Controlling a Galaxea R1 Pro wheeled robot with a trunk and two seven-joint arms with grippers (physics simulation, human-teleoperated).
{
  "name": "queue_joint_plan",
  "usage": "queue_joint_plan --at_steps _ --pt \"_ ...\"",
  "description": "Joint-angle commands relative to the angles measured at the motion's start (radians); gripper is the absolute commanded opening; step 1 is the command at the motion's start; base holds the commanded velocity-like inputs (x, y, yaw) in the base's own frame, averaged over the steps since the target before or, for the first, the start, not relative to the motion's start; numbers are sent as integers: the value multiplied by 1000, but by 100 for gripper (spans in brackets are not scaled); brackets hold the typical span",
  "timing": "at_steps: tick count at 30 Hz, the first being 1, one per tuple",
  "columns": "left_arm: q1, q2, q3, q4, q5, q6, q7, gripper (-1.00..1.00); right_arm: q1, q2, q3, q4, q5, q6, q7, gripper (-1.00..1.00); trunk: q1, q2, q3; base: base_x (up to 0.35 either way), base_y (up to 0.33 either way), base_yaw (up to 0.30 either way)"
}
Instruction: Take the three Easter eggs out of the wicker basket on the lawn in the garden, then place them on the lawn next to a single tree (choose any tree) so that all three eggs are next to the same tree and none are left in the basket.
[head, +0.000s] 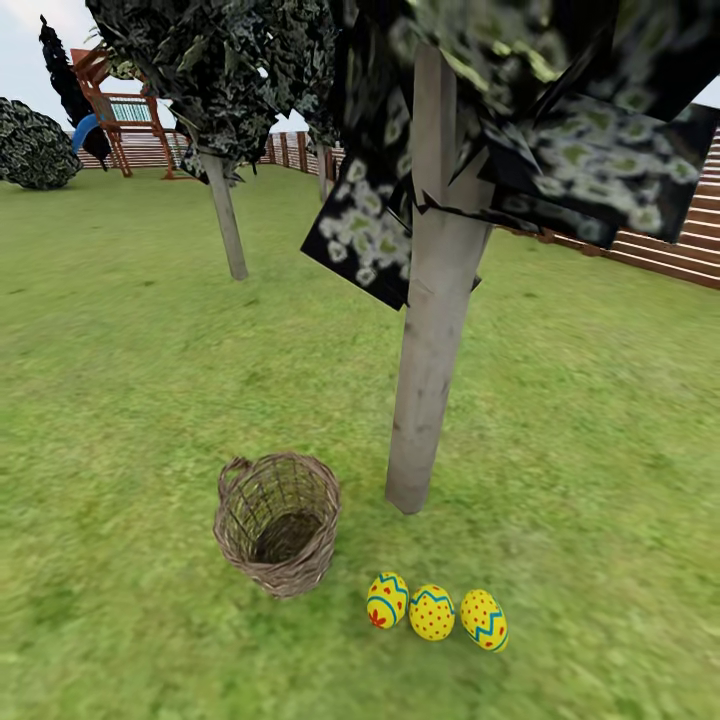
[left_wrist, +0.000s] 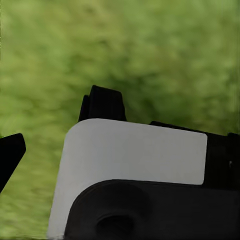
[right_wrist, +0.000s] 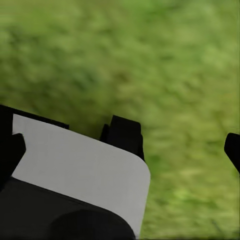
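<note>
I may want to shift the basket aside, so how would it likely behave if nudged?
The wicker basket looks empty, with an open see-through weave, so it is probably light and would slide easily on the lawn. It is deep, narrows toward its base and already leans, so a push near the rim might tip it.

No writing to read anywhere here, no labels, brands, numbers or signs. The three Easter eggs (head: 433, 611) at six o'clock from the tree (head: 432, 330) carry only painted dots, zigzags and a flower mark, no letters. The wicker basket (head: 277, 523), at nine o'clock from the eggs, and the fence (head: 650, 245) are bare of any text.
</note>
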Motion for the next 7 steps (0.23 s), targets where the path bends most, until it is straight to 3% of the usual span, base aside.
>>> queue_joint_plan --at_steps 1,7 --pt "-1 -1 3 6 8 4 -3 100 2 -1 -8 1 7 -2 3 100 -4 7 3 0 0 0" --pt "6 -4 3 9 9 3 -4 100 7 2 -8 2 9 -2 3 100 -19 35 15 0 0 0"
